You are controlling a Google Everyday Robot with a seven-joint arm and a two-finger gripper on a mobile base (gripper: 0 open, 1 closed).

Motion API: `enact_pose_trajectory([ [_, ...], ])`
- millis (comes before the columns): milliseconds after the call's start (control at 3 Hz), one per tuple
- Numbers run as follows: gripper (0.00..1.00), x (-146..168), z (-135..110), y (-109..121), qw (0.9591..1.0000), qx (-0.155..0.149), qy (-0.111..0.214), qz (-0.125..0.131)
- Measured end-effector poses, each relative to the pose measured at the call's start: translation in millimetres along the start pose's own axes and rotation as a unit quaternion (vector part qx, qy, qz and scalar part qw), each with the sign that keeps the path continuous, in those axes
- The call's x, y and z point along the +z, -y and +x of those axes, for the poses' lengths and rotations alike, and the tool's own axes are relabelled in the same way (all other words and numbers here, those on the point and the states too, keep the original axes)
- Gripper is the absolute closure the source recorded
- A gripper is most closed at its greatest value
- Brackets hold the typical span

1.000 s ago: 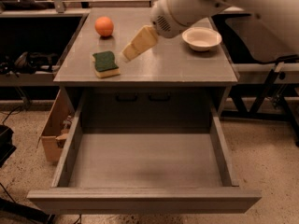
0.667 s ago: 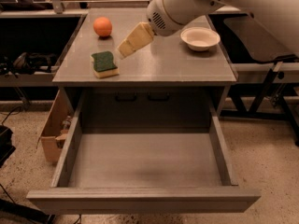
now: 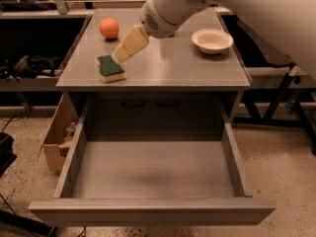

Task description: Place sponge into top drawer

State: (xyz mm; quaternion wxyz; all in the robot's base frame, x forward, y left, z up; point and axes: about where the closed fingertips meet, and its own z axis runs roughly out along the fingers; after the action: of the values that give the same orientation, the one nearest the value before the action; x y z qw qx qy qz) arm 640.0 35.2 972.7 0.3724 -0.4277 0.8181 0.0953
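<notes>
The sponge (image 3: 110,68), dark green on top with a pale yellow layer below, lies flat on the left front part of the grey tabletop (image 3: 182,68). My gripper (image 3: 120,56) reaches down from the upper right, its pale tip just above the sponge's far right corner. The top drawer (image 3: 153,174) is pulled fully out below the tabletop, and nothing lies in it.
An orange (image 3: 109,27) sits at the tabletop's back left. A white bowl (image 3: 212,40) sits at the back right. A recessed panel with two dark handles (image 3: 150,102) is behind the drawer. A cardboard box (image 3: 57,139) stands on the floor at the left.
My arm has moved left and down, bringing the gripper tip from beside the sponge's far right to just over its corner. The sponge has not moved.
</notes>
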Motion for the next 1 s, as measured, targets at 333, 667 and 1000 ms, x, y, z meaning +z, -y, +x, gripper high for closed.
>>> enact_pose_trajectory([
  [333,0.0,76,-16,-1,0.9944,0.018,-0.104,-0.001],
  [667,0.0,119,-26,-6,0.9874,0.028,-0.156,-0.009],
  [1000,0.0,145,-25,-15,0.9812,0.035,-0.189,-0.014],
])
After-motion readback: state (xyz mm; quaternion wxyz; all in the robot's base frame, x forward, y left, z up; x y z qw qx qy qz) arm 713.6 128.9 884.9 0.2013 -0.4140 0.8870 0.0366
